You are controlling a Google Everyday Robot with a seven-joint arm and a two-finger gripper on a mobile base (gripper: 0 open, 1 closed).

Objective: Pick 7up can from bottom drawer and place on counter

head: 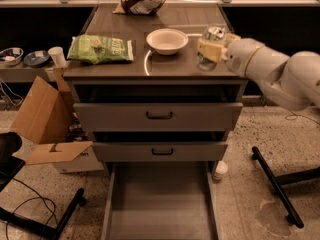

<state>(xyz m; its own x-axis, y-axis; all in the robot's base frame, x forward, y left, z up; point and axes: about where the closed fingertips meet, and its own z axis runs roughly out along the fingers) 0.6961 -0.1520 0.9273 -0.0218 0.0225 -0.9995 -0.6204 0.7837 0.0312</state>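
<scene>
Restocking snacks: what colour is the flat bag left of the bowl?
Green bag, camera view; end effector grips 7up can at the counter edge.

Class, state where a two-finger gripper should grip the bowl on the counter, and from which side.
Pinch the bowl at its rim from above, one finger inside, one outside: it sits upright and open. The right edge seems handiest: the gripper, holding the can, is right of it over the counter.
</scene>
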